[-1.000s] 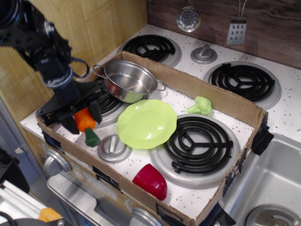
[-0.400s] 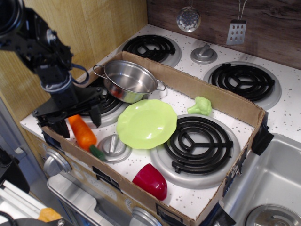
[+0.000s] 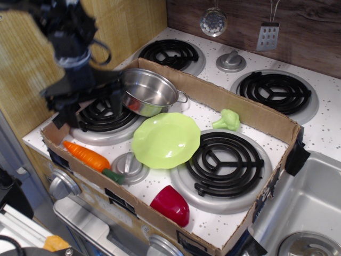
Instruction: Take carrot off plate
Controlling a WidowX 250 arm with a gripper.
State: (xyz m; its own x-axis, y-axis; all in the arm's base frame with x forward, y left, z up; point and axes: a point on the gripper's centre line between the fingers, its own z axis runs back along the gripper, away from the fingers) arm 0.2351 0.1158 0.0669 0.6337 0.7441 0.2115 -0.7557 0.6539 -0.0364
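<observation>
Hovering above the left near burner [image 3: 104, 118], the black claw [image 3: 88, 101] hangs with its fingers apart, gripping nothing. Below it the carrot [image 3: 90, 158] lies flat on the table [image 3: 213, 216] along the near cardboard wall [image 3: 90, 176], green stem touching a grey knob [image 3: 129, 168], well clear of the plate [image 3: 166, 140]. A steel pot [image 3: 147, 92] sits tilted just beyond the claw. Right of the plate lie a broccoli toy [image 3: 227, 120] and a large burner [image 3: 226, 158], with a dark red bowl [image 3: 171, 205] nearer.
</observation>
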